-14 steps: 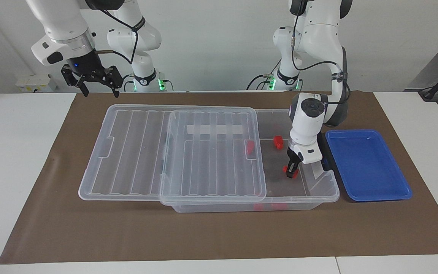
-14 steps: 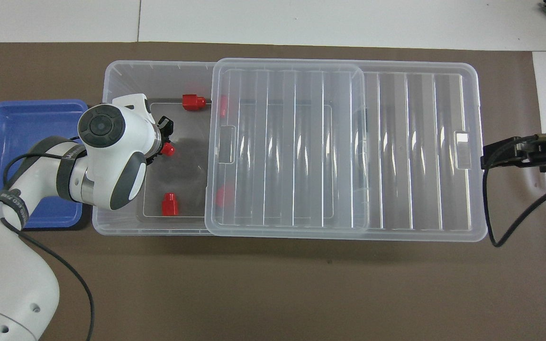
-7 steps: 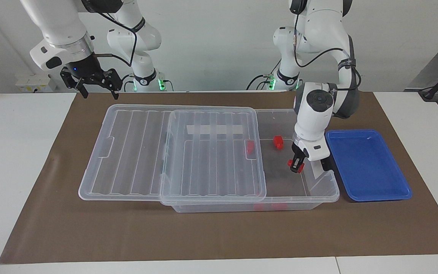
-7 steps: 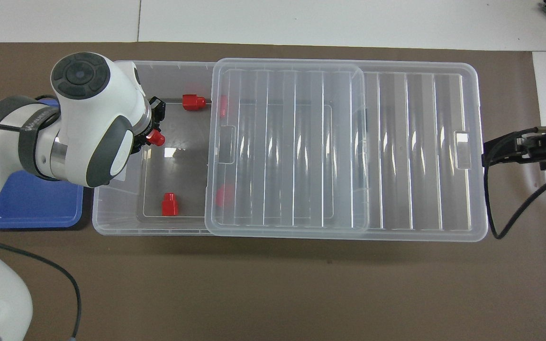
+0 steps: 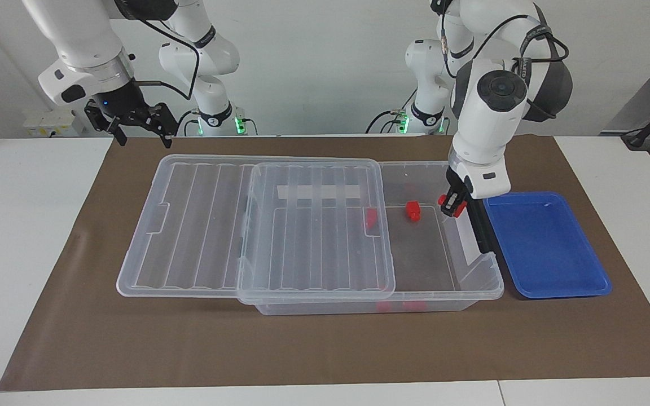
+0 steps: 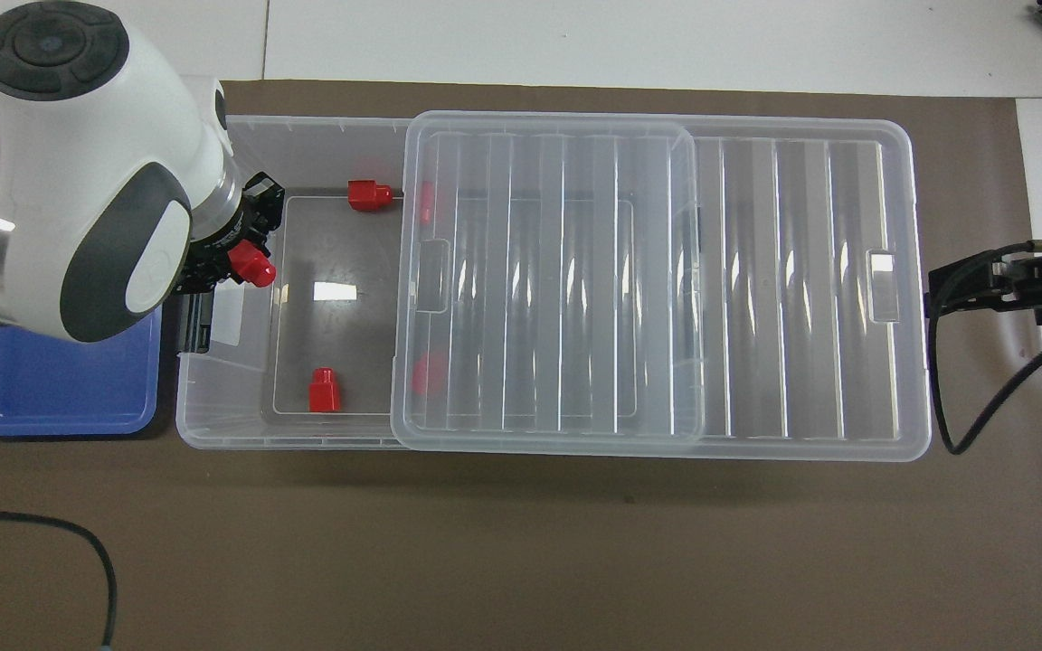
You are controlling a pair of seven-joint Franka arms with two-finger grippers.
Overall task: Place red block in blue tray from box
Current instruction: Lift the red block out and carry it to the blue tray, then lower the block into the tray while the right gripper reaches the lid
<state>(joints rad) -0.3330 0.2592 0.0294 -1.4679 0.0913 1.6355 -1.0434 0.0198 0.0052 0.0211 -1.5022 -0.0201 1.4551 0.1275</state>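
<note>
a brown mat (image 5: 325,349) covers the white table. the clear box (image 5: 443,285) sits mid-mat, its lid (image 5: 257,225) slid toward the right arm's end. the left gripper (image 5: 452,204) is raised over the box's open end, near the blue tray (image 5: 545,248), clenched on a red block (image 5: 449,203). more blocks (image 6: 324,391) lie in the box. the right gripper (image 5: 133,121) waits with fingers spread, up over the mat's edge at the right arm's end.

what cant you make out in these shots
- Blue tray: overhead, the left arm covers most of it.
- Red blocks under the lid: both views, the ribbed plastic blurs them, so no exact count.
- Held red block: facing view, the left gripper hides part of it.
- Right gripper: overhead, mostly cut off by the edge.
</note>
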